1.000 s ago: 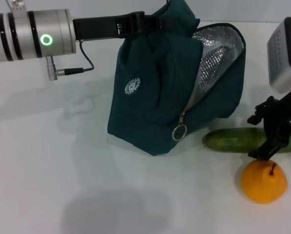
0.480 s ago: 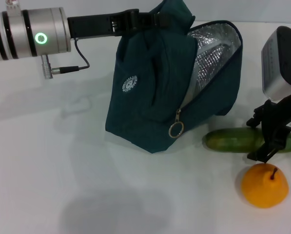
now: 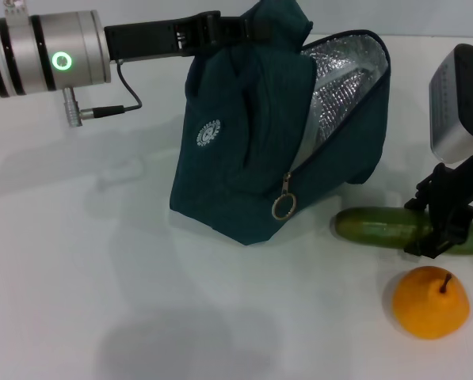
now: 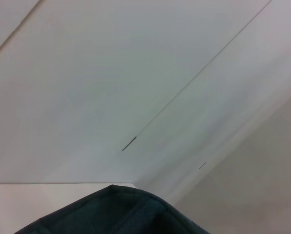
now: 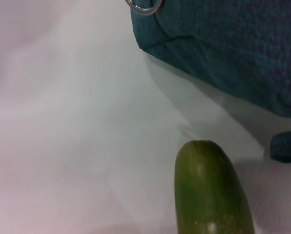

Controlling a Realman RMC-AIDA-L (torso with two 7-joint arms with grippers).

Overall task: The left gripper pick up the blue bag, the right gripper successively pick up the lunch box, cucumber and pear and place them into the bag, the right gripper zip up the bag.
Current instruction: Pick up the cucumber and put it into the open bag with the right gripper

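**Bag held open, right gripper at the cucumber**

The white table (image 3: 141, 301) carries everything. The blue bag (image 3: 252, 158) stands on it near the middle, leaning, its mouth gaping toward the robot's right so the silver foil lining (image 3: 339, 79) shows. A white round logo (image 3: 207, 133) sits on its side and the ring zipper pull (image 3: 283, 207) hangs at the lower end of the opening. The left gripper (image 3: 228, 28) reaches in from the left at the top of the bag and is pinched on the bag's upper fabric, by the handle. The left wrist view shows only a dark fold of the bag below a pale wall.

The cucumber (image 3: 387, 228) lies flat on the table just right of the bag's base. The right gripper (image 3: 446, 226) is down over the cucumber's far right part; whether its fingers are spread or pressed on the cucumber cannot be told. The pear (image 3: 430, 302) sits in front of the cucumber, stem up, apart from it.
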